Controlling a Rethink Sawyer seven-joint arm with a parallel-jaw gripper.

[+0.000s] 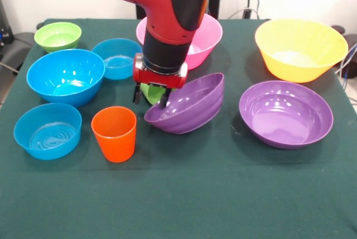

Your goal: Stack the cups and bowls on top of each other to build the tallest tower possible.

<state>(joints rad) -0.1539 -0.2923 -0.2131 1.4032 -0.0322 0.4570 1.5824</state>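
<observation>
Pincer (150,97) of mine sits low at table centre, fingers straddling the purple bowl's rim. Grip state unclear, light green cup axis mostly hidden. Purple bowl (187,105) beside it is tilted, mouth facing up-left. Orange cup (114,133) upright, mouth up.

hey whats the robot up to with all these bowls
The end effector is down at the rim of a tilted purple bowl, which lies beside the light green cup. Nothing is stacked yet: the orange cup, the pink bowl, the yellow bowl and the rest stand apart on the table.
</observation>
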